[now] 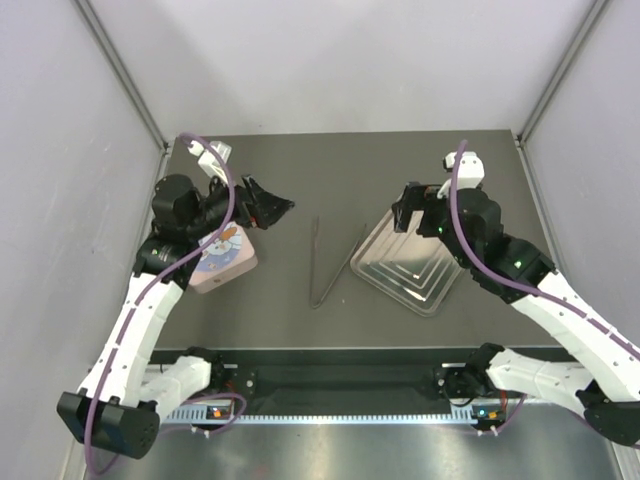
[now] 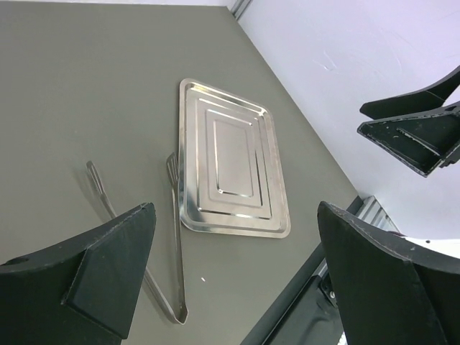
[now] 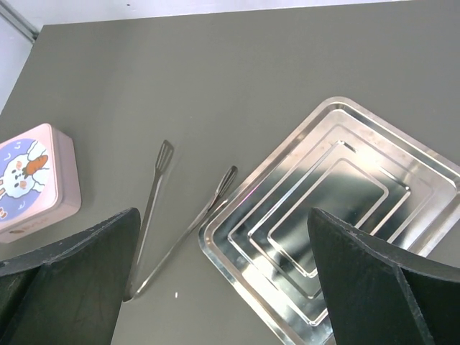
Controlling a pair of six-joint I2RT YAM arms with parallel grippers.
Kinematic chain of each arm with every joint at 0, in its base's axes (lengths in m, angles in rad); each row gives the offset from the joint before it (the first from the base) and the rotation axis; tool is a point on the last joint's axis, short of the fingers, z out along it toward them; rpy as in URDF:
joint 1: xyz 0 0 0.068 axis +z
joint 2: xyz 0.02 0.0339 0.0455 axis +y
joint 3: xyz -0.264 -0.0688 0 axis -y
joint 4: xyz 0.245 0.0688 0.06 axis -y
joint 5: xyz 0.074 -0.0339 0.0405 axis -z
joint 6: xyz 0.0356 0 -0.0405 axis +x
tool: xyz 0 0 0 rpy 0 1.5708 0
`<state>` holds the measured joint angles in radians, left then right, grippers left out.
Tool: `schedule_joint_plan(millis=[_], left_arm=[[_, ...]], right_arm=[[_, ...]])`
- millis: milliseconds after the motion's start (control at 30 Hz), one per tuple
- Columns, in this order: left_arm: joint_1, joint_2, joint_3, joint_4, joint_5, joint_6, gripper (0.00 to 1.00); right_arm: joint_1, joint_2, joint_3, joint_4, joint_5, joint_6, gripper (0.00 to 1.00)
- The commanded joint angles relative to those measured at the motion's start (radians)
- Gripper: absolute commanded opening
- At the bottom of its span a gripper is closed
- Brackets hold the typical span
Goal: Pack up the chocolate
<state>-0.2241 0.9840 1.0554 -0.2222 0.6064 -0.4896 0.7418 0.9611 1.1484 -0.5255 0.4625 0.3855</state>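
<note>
Your left gripper [image 2: 236,215] is spread wide and grasps nothing. It hangs over the dark table [image 1: 330,165], just past the 12 o'clock edge of the pink tin [image 1: 225,260], and points toward 3 o'clock. Your right gripper [image 3: 223,215] is also released, with both fingers wide apart and nothing between them. It hovers above the 11 o'clock corner of the steel tray [image 1: 440,290].

In the top view the tin lies at 9 o'clock from table centre. Its lid is on and shows a cartoon rabbit with a carrot. The metal tongs [image 1: 330,268] lie at centre between tin and tray, with the joined end toward 6 o'clock and the 2 arms fanning toward 12 and 1 o'clock. The 1 o'clock tip lies just beside the tray's rim, and you cannot tell whether it touches. The tray sits skewed at 3 o'clock.

You cannot tell where the chocolate is, since no piece shows in any of the 3 views.
</note>
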Motion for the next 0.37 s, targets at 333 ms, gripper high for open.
schedule_joint_plan(millis=[333], left_arm=[[0.000,-0.038,0.014,0.066,-0.019,0.020,0.99]], right_arm=[[-0.004,0.005,0.074,-0.002,0.024,-0.013,1.00]])
